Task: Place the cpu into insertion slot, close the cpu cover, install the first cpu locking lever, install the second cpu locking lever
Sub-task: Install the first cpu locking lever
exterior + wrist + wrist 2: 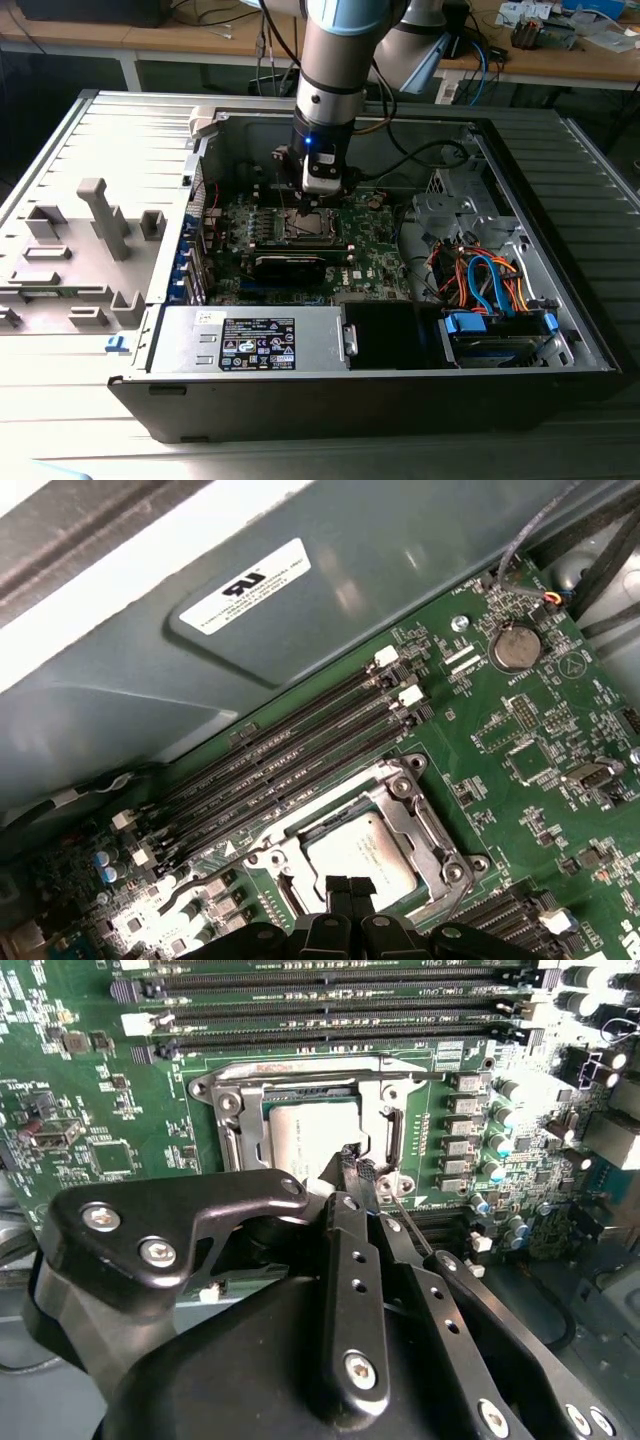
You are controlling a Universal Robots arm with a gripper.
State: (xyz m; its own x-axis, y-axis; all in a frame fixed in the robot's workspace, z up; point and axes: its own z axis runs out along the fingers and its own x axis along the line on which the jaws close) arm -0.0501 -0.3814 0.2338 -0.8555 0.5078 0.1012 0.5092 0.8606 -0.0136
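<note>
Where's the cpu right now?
The cpu sits in the insertion slot on the green board, beside the long black memory slots, just ahead of the gripper.

arm (330,60) upright, gripper (338,888) pointing down, shut

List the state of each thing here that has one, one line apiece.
cpu: seated in the insertion slot.
cpu cover: closed flat over the cpu, framing it.
hand: low over the socket's edge, fingertips together.
computer case: side panel off, interior exposed.
</note>
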